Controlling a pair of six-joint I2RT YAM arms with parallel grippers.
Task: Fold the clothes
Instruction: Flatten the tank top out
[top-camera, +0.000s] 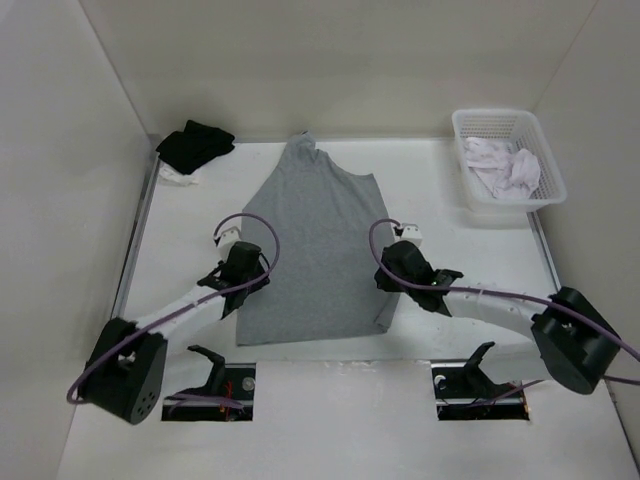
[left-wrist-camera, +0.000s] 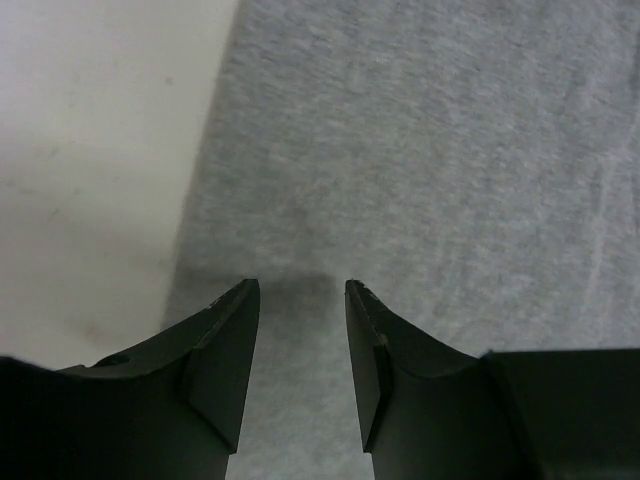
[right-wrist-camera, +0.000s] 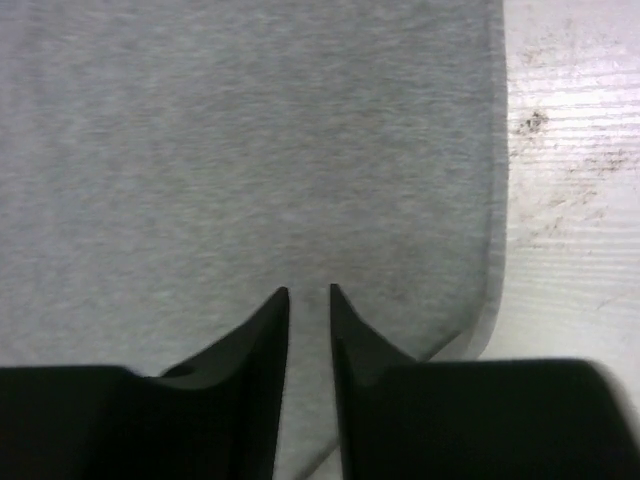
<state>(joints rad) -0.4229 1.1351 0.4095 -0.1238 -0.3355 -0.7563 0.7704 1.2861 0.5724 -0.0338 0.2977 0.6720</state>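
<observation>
- The left end effector (left-wrist-camera: 300, 290) stands open, with a clear gap between its two fingers. The gap shows only grey fabric and the fingers have hold of nothing.
- It hangs over the left side of the tank top (top-camera: 315, 240), just inside the edge of the cloth, and the bare counter (left-wrist-camera: 90, 150) lies to its left.
- The right end effector (right-wrist-camera: 310, 292) is open only a little, with a narrow slit between the fingertips. It also grips nothing.
- It is over the right side of the tank top, near the right edge, where the stained counter begins.
- The tank top lies spread flat in the middle of the counter. Its neck points to the far wall and its lower hem is near the arm bases. Both arms reach in from the two sides of its lower half.
- A black garment (top-camera: 195, 143) lies in the far left corner.
- A white basket (top-camera: 495, 113) stands at the far right, well apart from the tank top, with a white-pinkish cloth (top-camera: 500, 165) in it.
</observation>
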